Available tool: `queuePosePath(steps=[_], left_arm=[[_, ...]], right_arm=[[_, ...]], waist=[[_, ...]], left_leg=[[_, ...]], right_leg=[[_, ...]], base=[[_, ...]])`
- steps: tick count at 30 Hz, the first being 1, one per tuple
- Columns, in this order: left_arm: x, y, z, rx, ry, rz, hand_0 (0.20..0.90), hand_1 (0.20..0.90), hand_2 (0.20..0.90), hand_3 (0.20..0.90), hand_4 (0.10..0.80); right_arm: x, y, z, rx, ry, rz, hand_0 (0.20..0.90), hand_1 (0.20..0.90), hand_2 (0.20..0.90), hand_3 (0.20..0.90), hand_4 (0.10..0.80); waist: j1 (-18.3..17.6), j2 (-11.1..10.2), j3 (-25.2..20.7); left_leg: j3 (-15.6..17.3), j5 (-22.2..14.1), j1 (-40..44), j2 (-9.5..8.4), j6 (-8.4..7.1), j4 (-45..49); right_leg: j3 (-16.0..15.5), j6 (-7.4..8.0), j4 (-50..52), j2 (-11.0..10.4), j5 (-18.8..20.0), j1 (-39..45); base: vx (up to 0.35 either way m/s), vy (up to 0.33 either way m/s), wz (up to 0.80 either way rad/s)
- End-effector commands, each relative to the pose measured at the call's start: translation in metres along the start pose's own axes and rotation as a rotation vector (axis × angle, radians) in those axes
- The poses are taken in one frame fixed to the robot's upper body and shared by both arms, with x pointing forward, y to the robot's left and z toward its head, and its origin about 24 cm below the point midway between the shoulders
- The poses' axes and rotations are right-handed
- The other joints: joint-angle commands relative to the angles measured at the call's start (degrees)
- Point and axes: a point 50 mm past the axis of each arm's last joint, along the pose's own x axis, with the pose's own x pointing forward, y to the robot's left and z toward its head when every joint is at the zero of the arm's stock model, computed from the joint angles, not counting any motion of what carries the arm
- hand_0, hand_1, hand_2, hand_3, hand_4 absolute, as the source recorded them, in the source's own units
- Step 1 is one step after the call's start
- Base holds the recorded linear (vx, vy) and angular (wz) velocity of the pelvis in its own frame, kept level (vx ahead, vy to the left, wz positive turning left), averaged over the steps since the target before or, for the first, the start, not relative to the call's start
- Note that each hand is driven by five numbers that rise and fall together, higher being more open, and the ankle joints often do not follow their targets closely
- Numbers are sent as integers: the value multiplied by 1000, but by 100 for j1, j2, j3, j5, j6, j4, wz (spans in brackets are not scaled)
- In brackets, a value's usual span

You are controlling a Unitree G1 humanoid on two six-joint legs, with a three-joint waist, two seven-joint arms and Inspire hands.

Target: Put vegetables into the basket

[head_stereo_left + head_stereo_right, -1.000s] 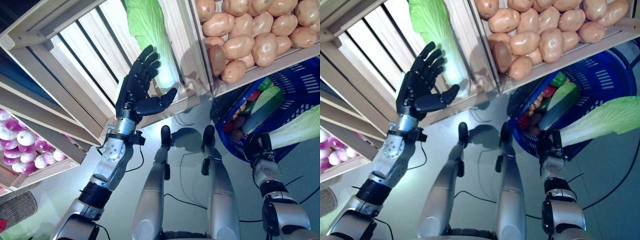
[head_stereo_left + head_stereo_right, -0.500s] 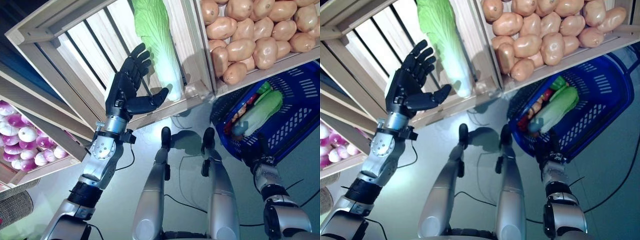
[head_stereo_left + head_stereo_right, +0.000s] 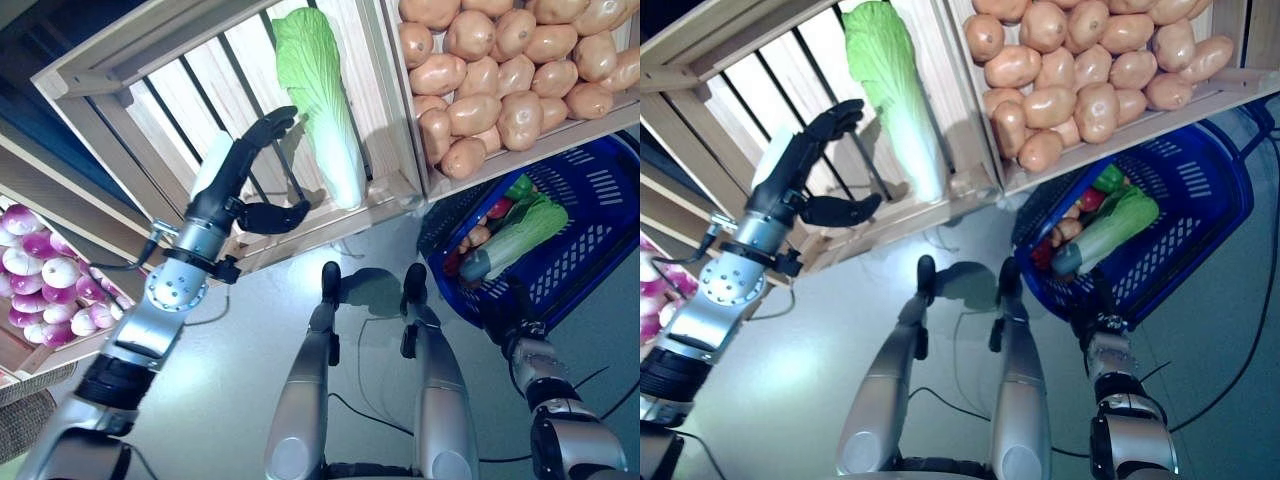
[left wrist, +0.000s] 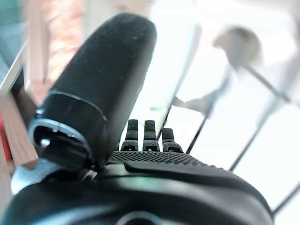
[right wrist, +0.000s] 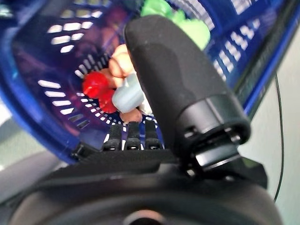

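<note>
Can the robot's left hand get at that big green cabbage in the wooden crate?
Probably yes. The left hand is open, raised in front of the wooden crate, just beside the cabbage. The crate's front is open and nothing lies between hand and cabbage.

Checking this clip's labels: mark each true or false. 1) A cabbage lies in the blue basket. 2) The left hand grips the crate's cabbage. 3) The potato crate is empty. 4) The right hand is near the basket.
1) True: a cabbage lies in the blue basket.
2) False: the left hand is open beside the crate's cabbage, holding nothing.
3) False: potatoes fill it.
4) True: the right hand hangs at the basket's rim.
</note>
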Motion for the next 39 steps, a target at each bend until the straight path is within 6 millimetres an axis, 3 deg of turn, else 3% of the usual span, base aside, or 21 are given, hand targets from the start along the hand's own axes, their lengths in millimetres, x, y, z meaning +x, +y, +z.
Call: queuePosePath(steps=[1, 6, 10, 16, 31, 39], left_arm=[[19, 51, 38, 365, -211, 243, 900, 900, 900, 900, 800], [32, 64, 43, 698, -256, 190, 900, 900, 900, 900, 800], [41, 61, 50, 900, -338, 140, 900, 900, 900, 900, 800], [59, 59, 66, 1074, -511, 137, 900, 900, 900, 900, 800], [82, 26, 59, 1167, -520, -115, 900, 900, 900, 900, 800], [90, 11, 50, 1206, -371, -370, 900, 900, 900, 900, 800]], right_arm=[[-8, -25, 14, -188, -36, 67, 900, 900, 900, 900, 800], [-14, -34, 0, -351, -20, 149, 900, 900, 900, 900, 800], [-16, -37, -5, -389, -6, 192, 900, 900, 900, 900, 800], [-13, -29, -3, -442, 0, 215, 900, 900, 900, 900, 800], [-4, 6, -8, -485, 19, 238, 900, 900, 900, 900, 800], [-2, 10, -6, -495, 22, 243, 900, 900, 900, 900, 800]], waist=[[44, 27, -19], [-114, -15, -19], [-217, -50, -19], [-365, -105, -19], [-479, -165, -19], [-539, -218, -19]], left_leg=[[182, -314, -194, -324, -18, 403], [248, -336, -238, -259, -41, 513], [280, -343, -290, -228, -38, 529], [335, -367, -380, -145, -60, 645], [430, -380, -573, -15, -87, 788], [465, -423, -588, 26, -99, 804]], right_leg=[[-112, 79, -332, 117, 236, 486], [-93, 90, -263, 77, 218, 434], [-55, 95, -248, 86, 219, 365], [3, 104, -132, 110, 219, 225], [116, 87, -35, 173, 225, 22], [150, 100, -51, 203, 212, 8]], base=[[53, 57, -1], [18, 57, 1], [2, 17, -1], [0, 0, 0], [-4, 6, -2], [0, 0, 0]])
